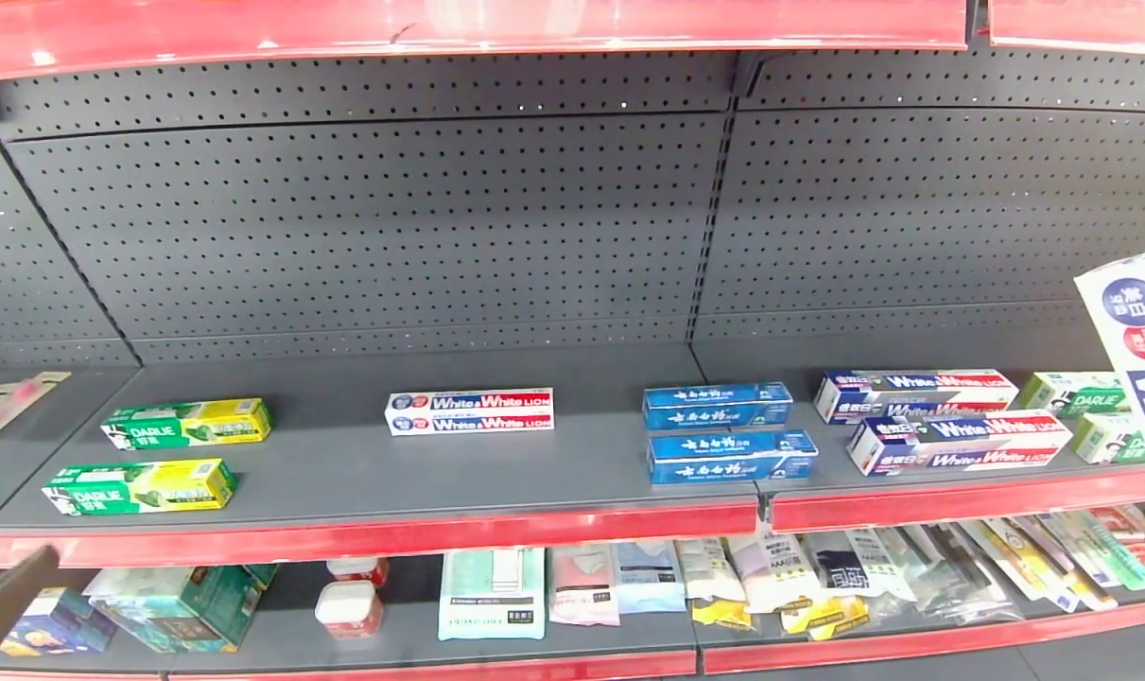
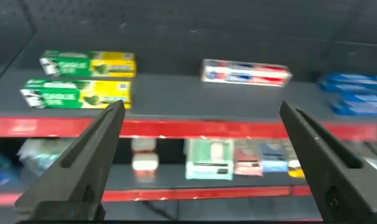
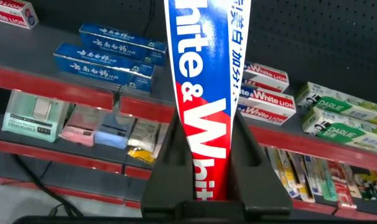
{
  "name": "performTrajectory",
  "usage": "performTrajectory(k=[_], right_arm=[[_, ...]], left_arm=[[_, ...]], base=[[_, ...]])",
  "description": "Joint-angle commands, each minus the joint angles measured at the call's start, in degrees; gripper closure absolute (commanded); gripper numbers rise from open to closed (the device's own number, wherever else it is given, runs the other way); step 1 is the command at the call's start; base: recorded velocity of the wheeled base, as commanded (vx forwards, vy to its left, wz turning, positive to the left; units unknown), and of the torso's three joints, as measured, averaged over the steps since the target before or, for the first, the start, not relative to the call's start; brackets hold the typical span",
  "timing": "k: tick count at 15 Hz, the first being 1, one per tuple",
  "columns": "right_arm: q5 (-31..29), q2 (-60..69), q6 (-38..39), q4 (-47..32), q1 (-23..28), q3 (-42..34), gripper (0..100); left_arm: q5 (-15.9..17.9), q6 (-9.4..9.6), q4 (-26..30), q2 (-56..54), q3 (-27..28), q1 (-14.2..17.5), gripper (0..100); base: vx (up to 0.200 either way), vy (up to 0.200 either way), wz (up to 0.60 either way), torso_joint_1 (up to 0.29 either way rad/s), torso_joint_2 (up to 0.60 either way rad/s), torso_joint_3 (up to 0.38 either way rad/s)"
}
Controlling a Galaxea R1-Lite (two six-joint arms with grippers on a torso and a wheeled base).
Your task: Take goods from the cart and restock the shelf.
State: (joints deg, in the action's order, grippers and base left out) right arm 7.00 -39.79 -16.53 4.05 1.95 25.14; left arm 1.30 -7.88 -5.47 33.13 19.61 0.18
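My right gripper [image 3: 211,134] is shut on a white, blue and red toothpaste box [image 3: 198,68], held upright in front of the shelf's right section; the same box [image 1: 1139,350] stands at the head view's right edge. On the grey shelf [image 1: 373,534] lie two matching white boxes [image 1: 958,442] at the right and one [image 1: 470,411] in the middle. My left gripper [image 2: 202,107] is open and holds nothing, low in front of the shelf's left section, facing two green-yellow boxes [image 2: 76,93].
Two blue toothpaste boxes [image 1: 731,457] lie right of centre, green boxes [image 1: 1073,392] at the far right. Bare shelf floor lies around the single white box. The lower shelf [image 1: 496,653] holds packets, jars and cartons. A red-edged shelf [image 1: 459,28] hangs overhead.
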Motion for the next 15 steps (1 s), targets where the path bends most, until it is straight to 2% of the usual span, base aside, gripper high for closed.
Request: performTrajectory(k=[1,2,3,4,5,7,8,9,10,11,13,14,15], right_arm=[[0.03,-0.29,-0.08,0.0,-0.02,0.18,100],[0.03,-0.38,-0.08,0.0,-0.1,0.18,100],[0.03,-0.38,-0.08,-0.09,-0.19,0.18,100],[0.03,-0.38,-0.26,-0.09,-0.19,0.09,100],[0.03,-0.38,-0.78,-0.09,-0.19,0.0,100],[0.12,-0.2,-1.4,-0.09,-0.28,-0.44,100],[0.21,-0.11,-1.49,-0.09,-0.28,-0.7,100],[0.3,-0.11,-2.01,-0.09,-0.28,-0.79,100],[0.3,-0.11,-2.37,-0.09,-0.28,-0.79,100],[0.3,-0.02,-3.16,-0.09,-0.28,-0.88,100],[0.3,0.5,-3.6,-0.09,-0.28,-1.58,100],[0.21,1.29,-3.77,-0.09,-0.28,-2.2,100],[0.12,2.09,-3.86,-0.09,-0.28,-2.64,100]], left_arm=[[-9.65,-0.56,-18.96,31.47,1.04,-1.59,0],[-15.63,-0.47,-29.68,41.49,1.3,-4.31,0],[-21.08,-0.65,-37.24,49.13,1.57,-6.77,0],[-23.19,-0.56,-40.67,52.56,1.65,-8.27,0],[-23.28,-0.47,-41.02,54.67,2.53,-10.03,0],[-23.19,-1.27,-36.19,61.0,10.27,-12.31,0],[-23.19,-2.76,-35.66,64.6,13.96,-12.93,0],[-23.19,-5.04,-35.57,67.59,17.56,-13.89,0],[-23.19,-5.84,-35.04,68.73,19.15,-14.33,0],[-22.93,-6.36,-32.32,71.1,23.19,-15.04,0],[-19.41,-9.62,-29.59,73.13,27.67,-17.59,0],[-16.95,-10.41,-27.84,74.0,29.43,-18.64,0],[-14.58,-10.41,-26.78,74.44,30.22,-19.08,0]], base=[[0.0,0.0,0.0,0.0,0.0,0.0],[0.0,0.0,0.0,0.0,0.0,0.0],[0.0,0.0,0.0,0.0,0.0,0.0],[0.0,0.0,0.0,0.0,0.0,0.0],[0.0,0.0,0.0,0.0,0.0,0.0],[0.0,0.0,0.0,0.0,0.0,0.0],[0.0,0.0,0.0,0.0,0.0,0.0],[0.0,0.0,0.0,0.0,0.0,0.0],[0.0,0.0,0.0,0.0,0.0,0.0],[0.0,0.0,0.0,0.0,0.0,0.0],[0.0,0.0,0.0,0.0,0.0,0.0],[0.0,0.0,0.0,0.0,0.0,0.0],[0.0,0.0,0.0,0.0,0.0,0.0]])
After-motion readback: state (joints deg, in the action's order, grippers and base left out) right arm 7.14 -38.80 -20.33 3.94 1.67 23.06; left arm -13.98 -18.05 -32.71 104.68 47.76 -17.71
